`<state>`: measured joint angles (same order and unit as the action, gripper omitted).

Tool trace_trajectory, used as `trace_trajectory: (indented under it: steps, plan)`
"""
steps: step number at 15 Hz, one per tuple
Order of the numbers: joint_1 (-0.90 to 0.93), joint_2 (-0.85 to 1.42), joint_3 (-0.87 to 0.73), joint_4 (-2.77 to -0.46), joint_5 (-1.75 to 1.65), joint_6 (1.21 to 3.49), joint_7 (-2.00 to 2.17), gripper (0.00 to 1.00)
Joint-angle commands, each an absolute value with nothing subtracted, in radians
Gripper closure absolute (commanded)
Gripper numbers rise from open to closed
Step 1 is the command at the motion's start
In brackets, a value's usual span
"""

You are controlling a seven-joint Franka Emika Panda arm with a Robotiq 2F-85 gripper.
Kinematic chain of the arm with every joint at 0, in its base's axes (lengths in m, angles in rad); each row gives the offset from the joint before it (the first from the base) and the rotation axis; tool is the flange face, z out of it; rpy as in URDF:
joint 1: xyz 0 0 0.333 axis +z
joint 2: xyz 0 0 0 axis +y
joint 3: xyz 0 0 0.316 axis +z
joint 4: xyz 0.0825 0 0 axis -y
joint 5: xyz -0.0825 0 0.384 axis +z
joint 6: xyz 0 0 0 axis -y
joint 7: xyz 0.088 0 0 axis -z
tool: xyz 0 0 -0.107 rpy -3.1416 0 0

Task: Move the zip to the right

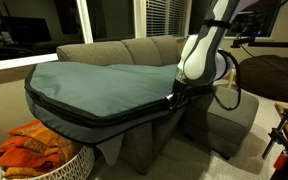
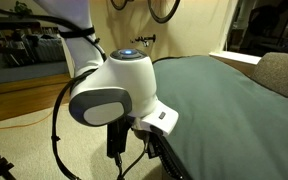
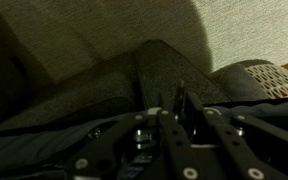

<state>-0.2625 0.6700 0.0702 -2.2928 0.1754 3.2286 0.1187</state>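
The zip (image 1: 104, 118) runs as a dark band along the front edge of the grey-green bag (image 1: 104, 80), which lies flat across the couch (image 1: 134, 50). We cannot make out the pull itself. The gripper (image 1: 173, 98) sits at the bag's edge nearest the arm. In the wrist view it is dark, but we can tell that the fingers (image 3: 179, 105) are close together. A basket (image 1: 34, 150) of orange cloth stands below the bag.
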Motion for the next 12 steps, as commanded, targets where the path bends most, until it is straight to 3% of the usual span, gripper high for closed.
trace_trajectory:
  steps: [1, 12]
  plan:
    - [-0.298, 0.668, 0.092, -2.290, 0.155, 3.200, 0.102, 1.00]
    - [-0.325, 0.664, 0.125, -2.284, 0.206, 3.157, 0.149, 0.99]
